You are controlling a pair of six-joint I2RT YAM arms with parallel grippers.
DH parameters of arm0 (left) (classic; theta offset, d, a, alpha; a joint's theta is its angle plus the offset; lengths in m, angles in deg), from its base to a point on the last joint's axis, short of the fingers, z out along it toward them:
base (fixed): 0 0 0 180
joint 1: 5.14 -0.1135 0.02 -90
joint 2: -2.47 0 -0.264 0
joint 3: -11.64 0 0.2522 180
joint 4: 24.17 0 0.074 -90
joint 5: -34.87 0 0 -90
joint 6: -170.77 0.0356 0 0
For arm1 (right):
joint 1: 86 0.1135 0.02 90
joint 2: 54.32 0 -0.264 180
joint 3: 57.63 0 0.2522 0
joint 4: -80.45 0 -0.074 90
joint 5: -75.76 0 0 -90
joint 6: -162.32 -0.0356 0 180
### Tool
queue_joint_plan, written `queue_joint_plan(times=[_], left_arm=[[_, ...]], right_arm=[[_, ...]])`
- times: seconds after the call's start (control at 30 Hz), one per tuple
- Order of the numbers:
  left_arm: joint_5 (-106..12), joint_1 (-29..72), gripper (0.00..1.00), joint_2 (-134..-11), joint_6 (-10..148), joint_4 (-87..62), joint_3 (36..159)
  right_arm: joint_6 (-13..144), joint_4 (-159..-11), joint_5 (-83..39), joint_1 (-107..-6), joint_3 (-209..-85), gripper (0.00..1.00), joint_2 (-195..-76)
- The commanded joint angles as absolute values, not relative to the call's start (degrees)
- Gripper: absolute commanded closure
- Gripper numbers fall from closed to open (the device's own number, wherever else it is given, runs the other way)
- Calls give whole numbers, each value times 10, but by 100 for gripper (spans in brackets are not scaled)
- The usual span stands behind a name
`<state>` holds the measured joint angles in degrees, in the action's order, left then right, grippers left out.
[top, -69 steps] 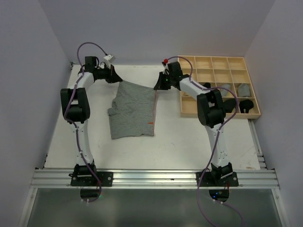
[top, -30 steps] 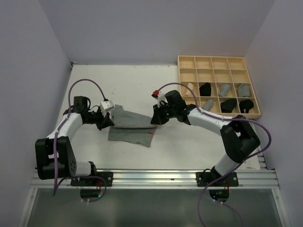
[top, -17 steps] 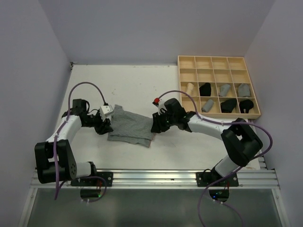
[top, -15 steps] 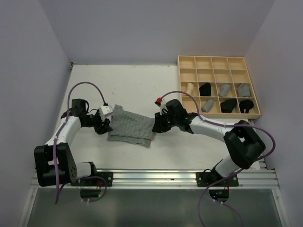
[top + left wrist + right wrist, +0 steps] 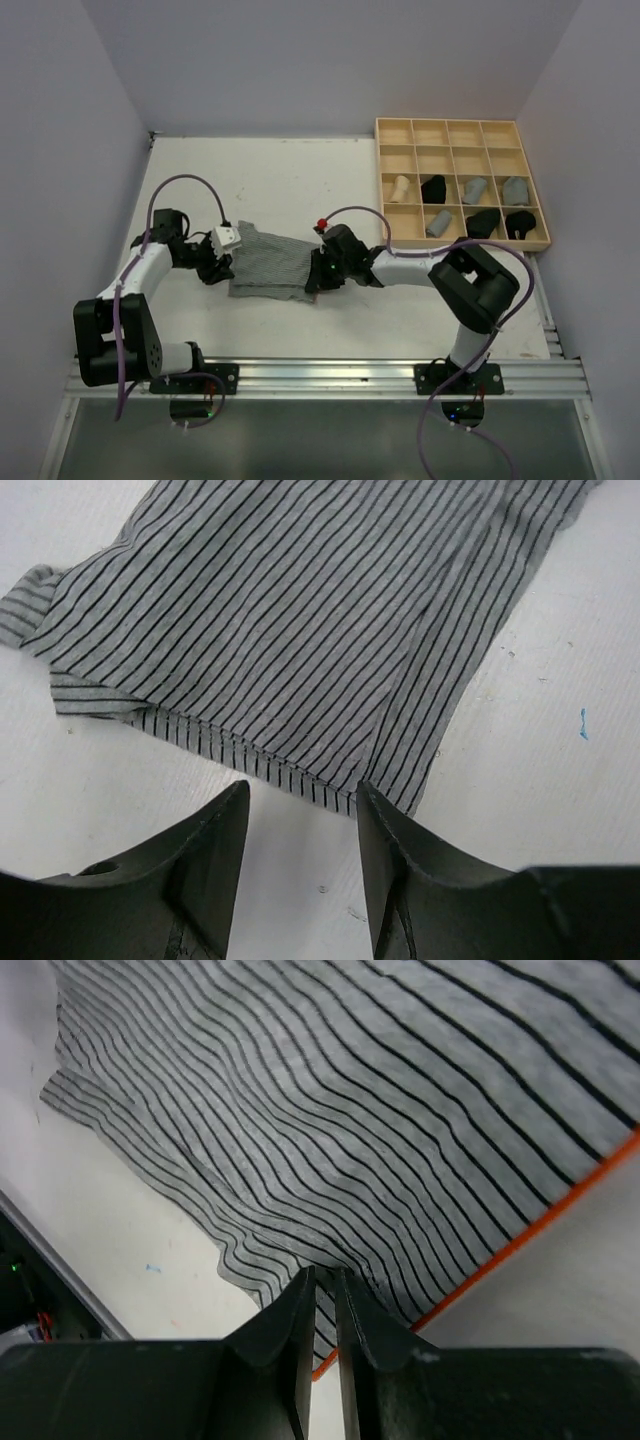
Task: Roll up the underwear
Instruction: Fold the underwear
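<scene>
We saw the grey black-striped cloth underwear lying flat on the white surface between both arms. Our left claw stood half open and empty at its hem. Our right claw was pinched nearly shut on its orange-trimmed edge.

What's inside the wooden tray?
Wooden tray holds, in its two nearest rows, one tan roll, three grey rolls, three black rolls. Far rows look bare. Beneath each roll is covered.
</scene>
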<state>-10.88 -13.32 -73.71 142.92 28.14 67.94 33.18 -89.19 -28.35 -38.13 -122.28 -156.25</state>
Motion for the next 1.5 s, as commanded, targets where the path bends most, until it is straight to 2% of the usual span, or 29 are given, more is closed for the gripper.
queue_joint_plan(times=[0.0, 0.1, 0.27, 0.4, 0.57, 0.6, 0.67, 0.77, 0.9, 1.23, 1.47], left_arm=[[-102, -134, 50, -716, 1440, 257, 697], [-106, -125, 50, -697, 1432, 234, 690], [-144, -37, 51, -666, 1374, 160, 684], [-172, 31, 58, -670, 1289, 61, 693], [-276, 183, 64, -758, 1220, 10, 744], [-286, 200, 64, -772, 1213, 4, 750], [-310, 243, 62, -809, 1200, -20, 766], [-335, 285, 58, -857, 1187, -36, 791], [-351, 324, 58, -909, 1186, -54, 816], [-340, 347, 64, -989, 1192, -57, 859], [-306, 349, 61, -1008, 1194, -43, 867]], right_arm=[[337, -880, -260, -424, -1261, 82, -1601], [356, -882, -282, -454, -1283, 84, -1603], [346, -931, -339, -460, -1255, 78, -1495], [307, -934, -266, -464, -1194, 77, -1372], [308, -811, -164, -490, -1175, 90, -1293], [311, -798, -153, -498, -1174, 95, -1288], [309, -783, -164, -533, -1159, 98, -1281], [301, -788, -212, -588, -1138, 98, -1274], [307, -792, -241, -636, -1133, 98, -1287], [314, -815, -299, -682, -1138, 98, -1316], [319, -825, -313, -690, -1137, 98, -1333]])
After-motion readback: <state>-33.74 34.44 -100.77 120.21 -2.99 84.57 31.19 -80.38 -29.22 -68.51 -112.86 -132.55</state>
